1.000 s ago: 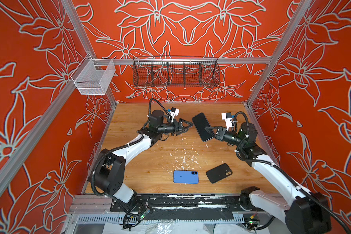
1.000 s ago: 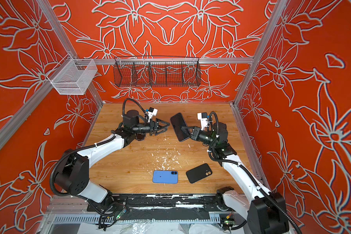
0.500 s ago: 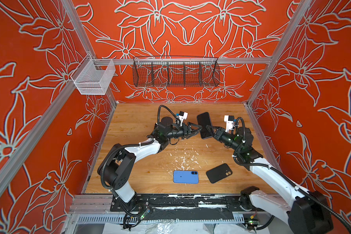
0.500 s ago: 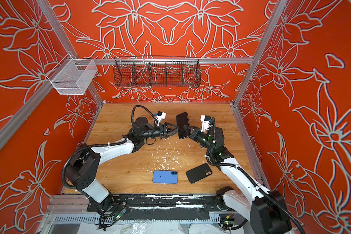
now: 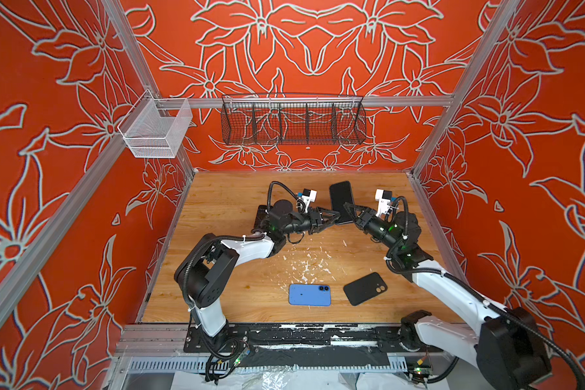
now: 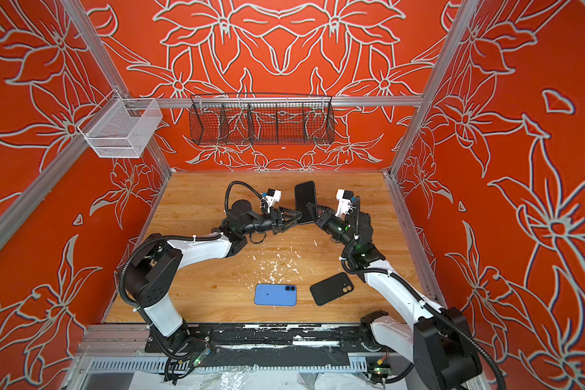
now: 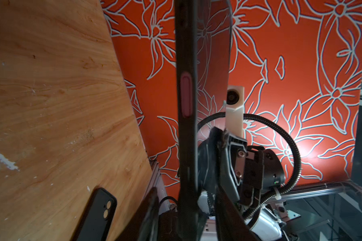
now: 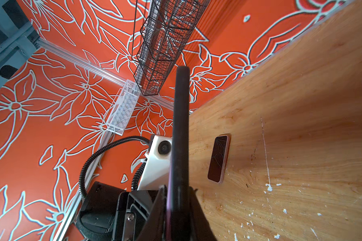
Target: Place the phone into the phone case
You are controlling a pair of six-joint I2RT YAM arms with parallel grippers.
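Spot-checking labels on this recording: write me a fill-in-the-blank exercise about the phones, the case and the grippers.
1. The right gripper holds the dark phone clear of the table; the ___ straddles it, jaws not yet closed.
2. The blue phone lies with its ___ up.
3. The case beside it is ___.
Missing: left gripper; back; black.

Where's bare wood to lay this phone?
Free: the wooden tabletop below the black wire basket; front patch left of the flat blue phone. Crowded: black phone case right of it; mid-table, left pincer and right pincer at the raised black phone.
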